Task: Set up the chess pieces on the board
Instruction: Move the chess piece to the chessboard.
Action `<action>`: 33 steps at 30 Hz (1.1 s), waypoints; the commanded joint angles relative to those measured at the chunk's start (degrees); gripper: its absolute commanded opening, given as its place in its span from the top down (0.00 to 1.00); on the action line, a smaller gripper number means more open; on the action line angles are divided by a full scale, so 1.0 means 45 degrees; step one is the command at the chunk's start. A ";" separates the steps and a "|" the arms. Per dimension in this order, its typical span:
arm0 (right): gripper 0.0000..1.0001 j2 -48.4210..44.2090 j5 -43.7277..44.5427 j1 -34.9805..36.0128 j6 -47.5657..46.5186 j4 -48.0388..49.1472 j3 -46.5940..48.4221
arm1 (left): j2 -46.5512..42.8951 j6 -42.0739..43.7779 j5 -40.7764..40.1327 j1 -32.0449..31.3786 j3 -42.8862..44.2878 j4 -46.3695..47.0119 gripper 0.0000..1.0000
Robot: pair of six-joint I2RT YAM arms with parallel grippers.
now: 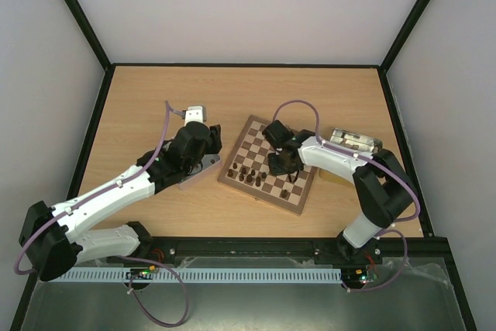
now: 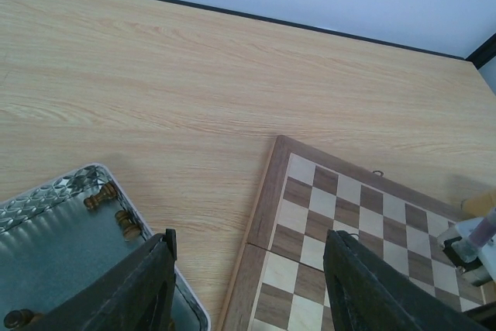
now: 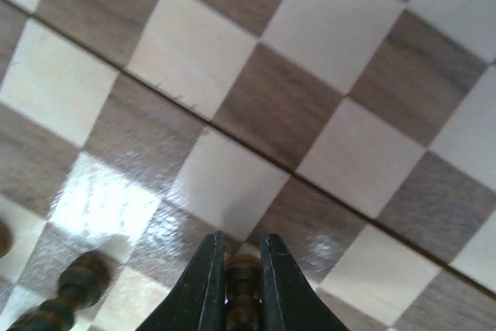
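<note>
The right fingers (image 3: 203, 288) pinch one dark chess piece (image 3: 242, 291) that points the same way they do, low over the board (image 3: 256, 106), so this arm is the near one, while the left fingers (image 2: 151, 284) are open and empty by the tray (image 2: 54, 246).

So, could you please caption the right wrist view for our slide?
Close-up: the right gripper shut on a dark chess piece over the chessboard.

Right end effector (image 3: 241, 257) clamped; left end effector (image 2: 249, 242) spread.
</note>
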 commanded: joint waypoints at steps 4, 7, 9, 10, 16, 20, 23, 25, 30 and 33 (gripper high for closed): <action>0.94 -0.0328 -0.0584 0.1109 0.0485 -0.0313 0.0082 | -0.0205 0.0021 -0.0159 0.0124 -0.0217 -0.0028 0.45; 0.94 -0.0272 -0.0659 0.1280 0.0588 -0.0191 -0.0014 | -0.0214 -0.0017 -0.0138 0.0143 -0.0272 0.0001 0.45; 0.94 -0.0235 -0.0692 0.1297 0.0633 -0.0120 -0.0040 | -0.0224 -0.0019 -0.0116 0.0163 -0.0276 0.0011 0.45; 0.94 -0.0224 -0.0701 0.1323 0.0648 -0.0115 -0.0044 | -0.0224 -0.0019 -0.0114 0.0164 -0.0292 0.0013 0.45; 0.90 -0.0162 -0.0915 0.1345 0.0621 0.0062 -0.0083 | -0.0222 0.0010 -0.0110 0.0212 -0.0352 -0.0009 0.45; 0.78 -0.0318 -0.0843 0.1344 0.0609 -0.0034 -0.0050 | -0.0224 -0.0036 -0.0096 0.0220 -0.0353 -0.0009 0.45; 0.74 -0.0744 -0.0636 0.1339 0.0693 -0.0175 0.0150 | -0.0190 -0.0091 -0.0021 0.0270 -0.0335 -0.0050 0.45; 0.72 -0.1088 -0.0438 0.1345 0.0709 -0.0362 0.0347 | -0.0167 -0.0199 0.0071 0.0344 -0.0299 -0.0183 0.45; 0.67 -0.1995 0.0397 0.1347 0.0833 -0.0712 0.0508 | 0.0059 -0.0900 0.0498 0.0928 -0.0323 -0.0969 0.44; 0.67 -0.2222 0.0920 0.1346 0.0898 -0.0674 0.0503 | 0.0359 -0.1584 0.0837 0.1636 -0.0436 -0.1750 0.42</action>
